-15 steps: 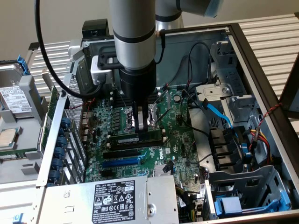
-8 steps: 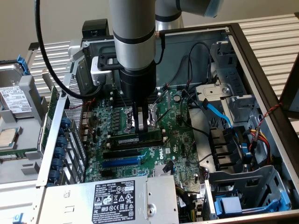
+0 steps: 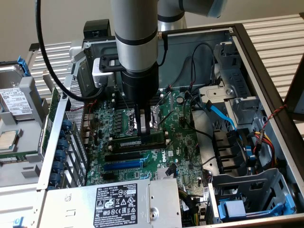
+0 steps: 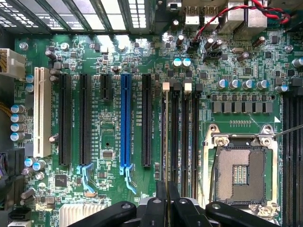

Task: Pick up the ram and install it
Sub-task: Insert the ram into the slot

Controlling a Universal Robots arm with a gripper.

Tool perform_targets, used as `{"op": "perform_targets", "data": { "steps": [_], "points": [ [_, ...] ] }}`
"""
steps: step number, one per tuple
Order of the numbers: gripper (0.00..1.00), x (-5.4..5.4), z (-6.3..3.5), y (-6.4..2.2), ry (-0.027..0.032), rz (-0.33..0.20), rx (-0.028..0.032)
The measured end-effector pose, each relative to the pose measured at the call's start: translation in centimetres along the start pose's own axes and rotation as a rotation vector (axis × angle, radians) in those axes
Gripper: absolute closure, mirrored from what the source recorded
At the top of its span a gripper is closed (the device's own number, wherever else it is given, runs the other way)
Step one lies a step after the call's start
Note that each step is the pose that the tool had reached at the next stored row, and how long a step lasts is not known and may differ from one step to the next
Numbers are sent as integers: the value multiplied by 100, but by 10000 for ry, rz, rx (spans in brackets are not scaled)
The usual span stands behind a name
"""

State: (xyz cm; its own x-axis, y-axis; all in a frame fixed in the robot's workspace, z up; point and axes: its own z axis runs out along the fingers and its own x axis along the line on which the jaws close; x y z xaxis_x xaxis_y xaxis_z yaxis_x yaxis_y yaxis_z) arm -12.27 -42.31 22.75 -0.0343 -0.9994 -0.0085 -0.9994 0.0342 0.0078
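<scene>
Trouble here would come mostly from alignment, judged from the open computer case (image 3: 199,42) down to its smallest parts. The arm (image 3: 135,38) reaches deep into the case, and loose black cables (image 3: 190,118) cross the motherboard (image 3: 185,137) near it; a sideways correction could snag one.

On the motherboard (image 4: 113,127) the black memory slots (image 4: 195,137) run side by side between the CPU socket (image 4: 241,172) and the blue expansion slot (image 4: 125,118). The ram (image 4: 165,142) stands on edge along the memory slot nearest the blue one. The fingers (image 4: 174,198) are closed on its upper edge at about mid-length, as the exterior view suggests too, with the ram (image 3: 142,141) lying low at the slot under the fingers (image 3: 138,118).

Whether it is fully seated cannot be told. If the strip is tilted or its notch is off the slot's key, pushing down could bend the board, scrape the contacts or jam one end high. The white latch (image 4: 165,86) at the slot's end matters as well: if it is not swung out, the ram would ride on it. A central grip also lets the ends rock unevenly
</scene>
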Motion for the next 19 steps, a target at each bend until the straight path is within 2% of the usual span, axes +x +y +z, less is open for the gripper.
{"op": "perform_targets", "data": {
  "steps": [16,17,18,19],
  "points": [
    [87,0,9,1,2,1,-3],
    [85,0,9,2,2,3,-6],
    [80,0,9,2,2,3,-2],
    [80,0,9,1,2,2,0]
  ]
}}
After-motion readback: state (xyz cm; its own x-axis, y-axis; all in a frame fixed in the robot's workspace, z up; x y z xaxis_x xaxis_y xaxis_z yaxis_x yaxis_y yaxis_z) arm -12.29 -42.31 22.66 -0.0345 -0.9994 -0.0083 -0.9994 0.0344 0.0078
